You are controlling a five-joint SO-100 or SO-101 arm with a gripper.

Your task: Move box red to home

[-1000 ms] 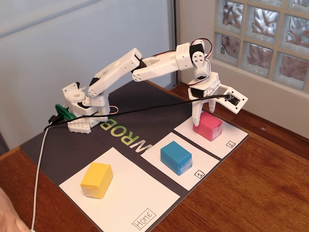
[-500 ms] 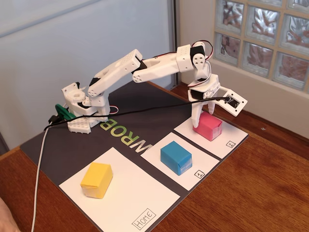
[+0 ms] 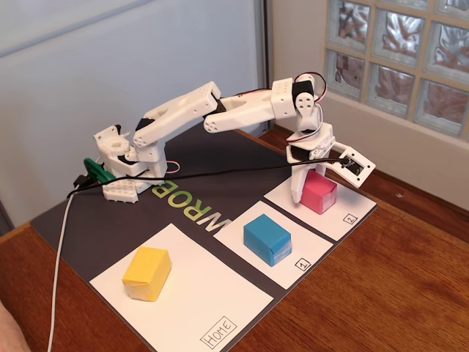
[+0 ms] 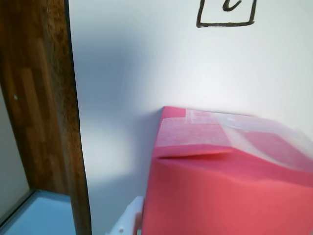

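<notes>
— Nearest the lens in the fixed view?
— Home [image 3: 192, 297], far left of the claw [image 3: 305, 185], carrying a yellow box [image 3: 148, 273]. A blue box [image 3: 267, 238] sits nearer the claw.
— And the box red [image 3: 319, 191]?
— On the sheet marked 2 [image 3: 333, 213], right at the claw's tips. Fingers [image 3: 297, 187] flank it; whether they pinch it, I cannot tell.

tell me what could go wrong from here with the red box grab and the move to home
1. In the fixed view the hand is low around the red box, but whether it is closed can't be told; lifting early could drop it.
2. The blue box sits between it and the home sheet; a low carry could hit it.
3. The yellow box already occupies part of home, so a careless drop could land on it.
</notes>
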